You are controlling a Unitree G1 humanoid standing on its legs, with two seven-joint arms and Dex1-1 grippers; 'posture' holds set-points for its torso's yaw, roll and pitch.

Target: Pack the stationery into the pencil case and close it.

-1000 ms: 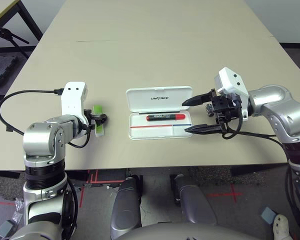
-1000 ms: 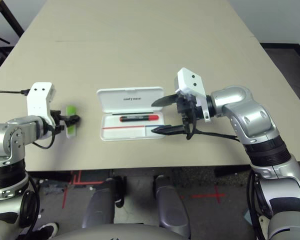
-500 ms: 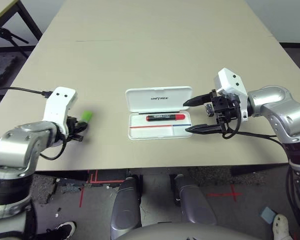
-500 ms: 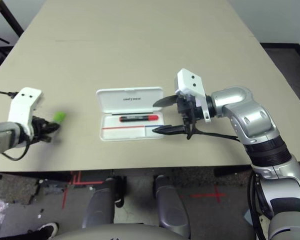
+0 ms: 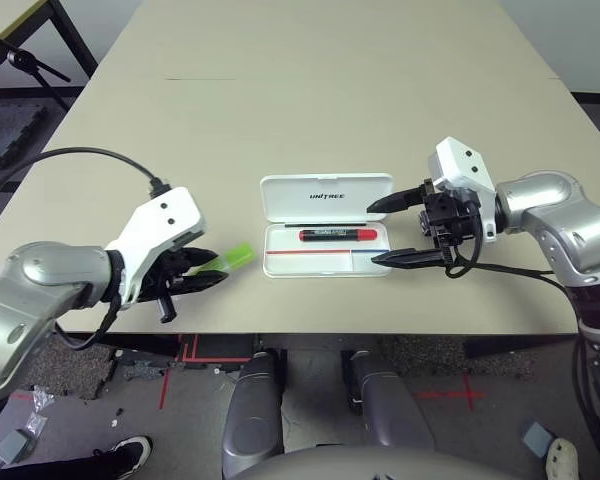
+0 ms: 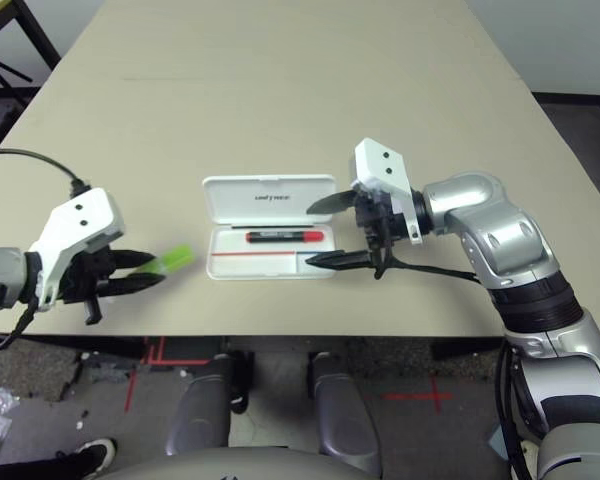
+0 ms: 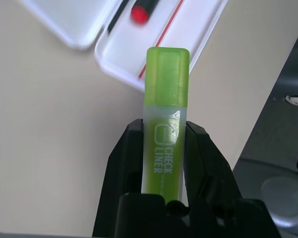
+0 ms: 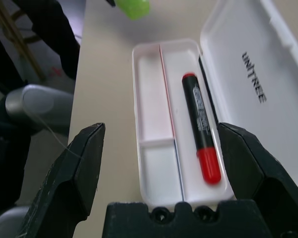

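Note:
The white pencil case lies open in the middle of the table, its lid flat behind the tray. A black marker with a red cap rests in the tray's back compartment. My left gripper is shut on the lime-green stick, which hangs just above the table left of the case, with its cap end pointing at the tray. At the case's right end my right gripper stands open, one finger near the lid and one at the tray's front corner, with nothing in it.
The beige table stretches far behind the case. Its front edge runs close below both grippers. A black cable loops from my left wrist over the table's left side. A dark stand sits off the table at the far left.
My left gripper has closed on the green stick, lifted it off the table and carried it right, toward the case. The right arm has stayed still. The head camera shifted slightly.

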